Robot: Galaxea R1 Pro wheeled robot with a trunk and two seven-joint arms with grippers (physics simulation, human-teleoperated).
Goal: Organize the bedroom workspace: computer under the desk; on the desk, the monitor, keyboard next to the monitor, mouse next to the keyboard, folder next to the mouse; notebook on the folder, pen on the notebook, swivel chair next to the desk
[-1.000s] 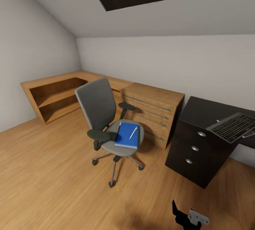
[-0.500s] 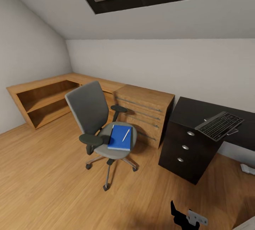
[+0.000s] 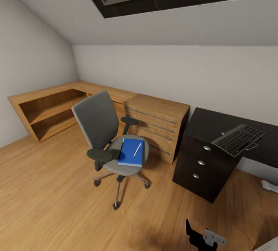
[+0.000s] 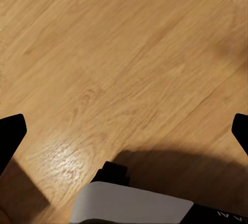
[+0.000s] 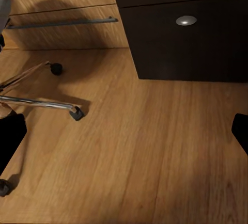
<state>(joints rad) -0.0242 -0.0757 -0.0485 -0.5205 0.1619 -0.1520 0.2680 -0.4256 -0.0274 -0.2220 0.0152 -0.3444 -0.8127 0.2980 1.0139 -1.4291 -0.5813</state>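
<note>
The folder (image 3: 130, 152) lies flat on the swivel chair (image 3: 110, 139) seat, pen (image 3: 137, 150) atop; thin, stiff, light, we judge, best pinched at an overhanging edge. Keyboard (image 3: 238, 139) sits on the desk (image 3: 216, 121). Both end effectors spread wide, empty.

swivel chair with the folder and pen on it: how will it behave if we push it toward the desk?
The swivel chair sits on casters on smooth wood floor, so it should roll easily and may spin rather than track straight. The pen lies loose on the folder, so a jerk would likely roll it off.
</note>
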